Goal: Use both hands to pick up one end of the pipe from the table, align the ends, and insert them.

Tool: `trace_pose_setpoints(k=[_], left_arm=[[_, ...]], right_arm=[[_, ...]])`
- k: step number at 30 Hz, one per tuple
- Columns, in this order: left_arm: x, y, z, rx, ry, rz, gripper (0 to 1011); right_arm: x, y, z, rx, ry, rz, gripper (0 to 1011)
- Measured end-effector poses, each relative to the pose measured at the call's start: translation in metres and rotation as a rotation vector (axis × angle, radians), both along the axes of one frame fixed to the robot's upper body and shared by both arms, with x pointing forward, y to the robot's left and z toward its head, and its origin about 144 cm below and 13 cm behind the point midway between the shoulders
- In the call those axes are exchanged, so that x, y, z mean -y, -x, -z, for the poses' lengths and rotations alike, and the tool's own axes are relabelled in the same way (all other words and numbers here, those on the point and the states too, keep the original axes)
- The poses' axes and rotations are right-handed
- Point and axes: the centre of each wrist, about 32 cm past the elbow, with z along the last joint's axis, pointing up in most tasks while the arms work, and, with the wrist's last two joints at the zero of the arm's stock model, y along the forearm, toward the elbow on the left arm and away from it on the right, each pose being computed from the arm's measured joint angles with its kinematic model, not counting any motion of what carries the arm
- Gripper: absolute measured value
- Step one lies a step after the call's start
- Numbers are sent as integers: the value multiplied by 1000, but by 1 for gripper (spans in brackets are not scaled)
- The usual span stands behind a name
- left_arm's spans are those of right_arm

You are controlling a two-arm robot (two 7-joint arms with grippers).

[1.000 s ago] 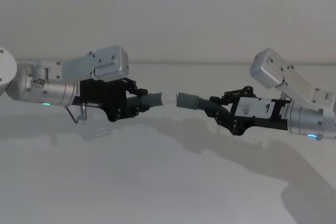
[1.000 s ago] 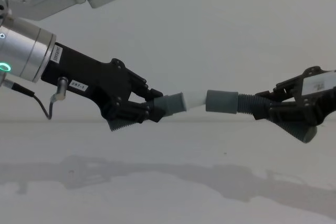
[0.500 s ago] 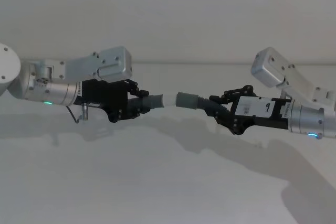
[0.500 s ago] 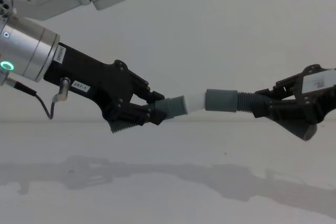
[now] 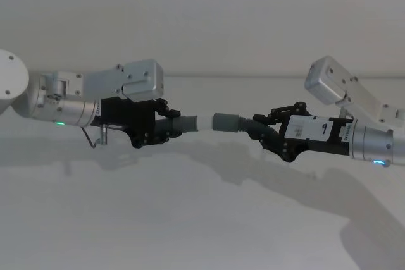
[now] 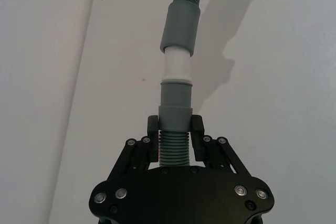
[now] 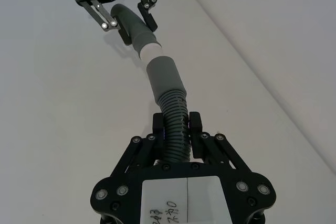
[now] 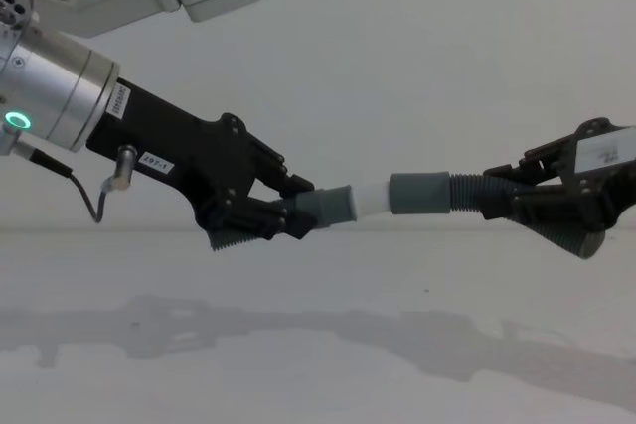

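— Two end effectors, both busy? Where does each one sit?

— Yes. The left end effector is closed on the smooth grey collar of the left pipe piece; the left wrist view shows its fingers pressed on both sides of the collar. The right end effector is clamped the same way on the ribbed middle of the right pipe piece.

— And the ends?

— The left piece's white tip points right and sits at the mouth of the wider grey cuff on the right piece. They touch, and part of the white still shows between the grey sections. How deep the tip sits in the cuff, I cannot tell.

— Where is all this over the desk?

— Both pieces hang in the air, near the middle between the arms, above the white desk. Shadows of the arms lie on the surface below.
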Motion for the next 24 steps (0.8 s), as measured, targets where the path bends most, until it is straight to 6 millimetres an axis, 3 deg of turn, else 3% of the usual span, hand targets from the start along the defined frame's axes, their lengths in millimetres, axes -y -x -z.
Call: trace_pose_setpoints(k=[24], left_arm=[[5, 2, -7, 20, 0, 22, 348]], right_arm=[[-3, 1, 1, -5, 7, -29, 273]])
